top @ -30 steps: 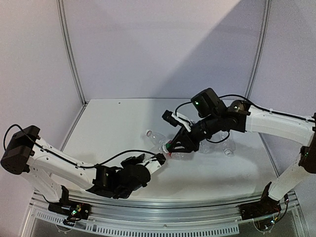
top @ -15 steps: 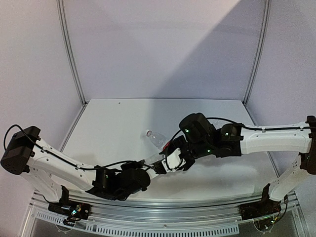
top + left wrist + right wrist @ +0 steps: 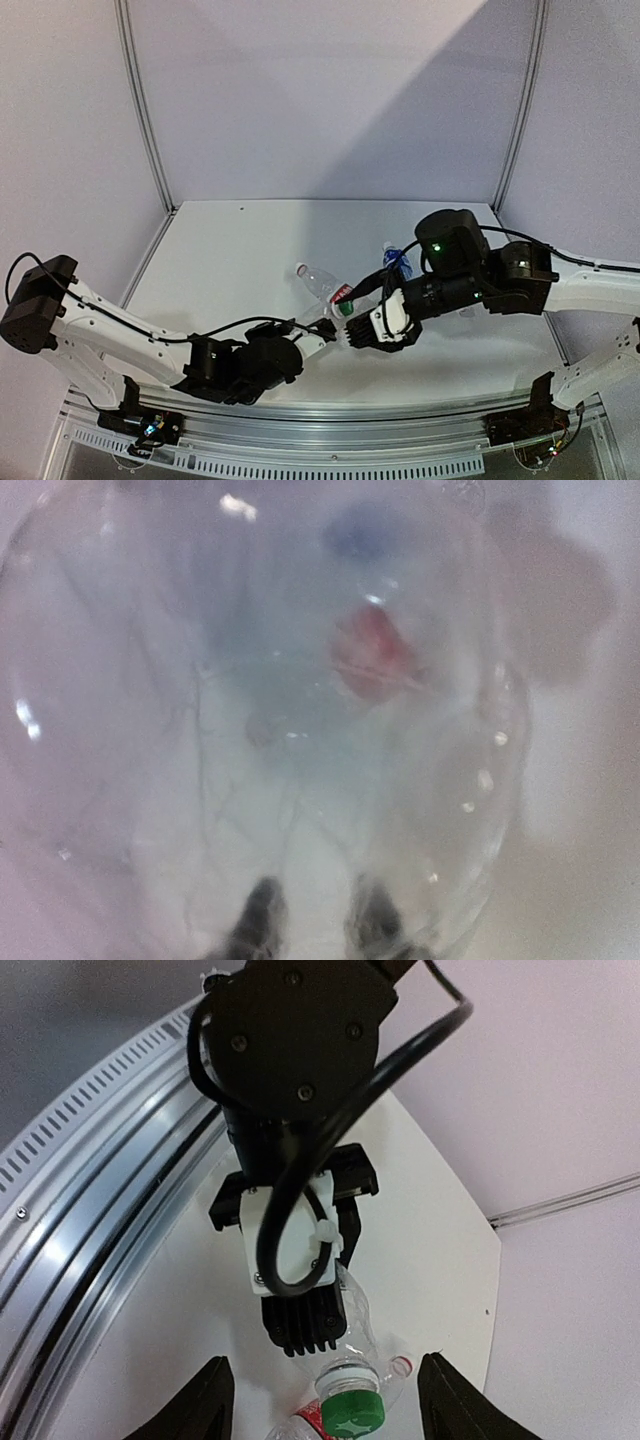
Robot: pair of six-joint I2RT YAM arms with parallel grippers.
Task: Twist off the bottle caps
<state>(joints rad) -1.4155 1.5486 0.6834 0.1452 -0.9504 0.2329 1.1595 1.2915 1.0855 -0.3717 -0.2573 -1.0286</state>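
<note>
Looking down, we see the left tool [image 3: 332,331] pinching a clear bottle [image 3: 340,319] over the surface [image 3: 230,250], its green cap [image 3: 346,309] beside the spread right tool [image 3: 378,326]; the left wrist shows see-through plastic we judge thin, slick and crushable, and the right wrist suggests gripping that small stiff cap squarely.

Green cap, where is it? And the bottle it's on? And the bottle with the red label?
green cap [image 3: 352,1416]: right wrist view, its flat top.
bottle [image 3: 358,1328]: right wrist view, its clear body.
red-label bottle [image 3: 341,295]: top view, its red label.
</note>
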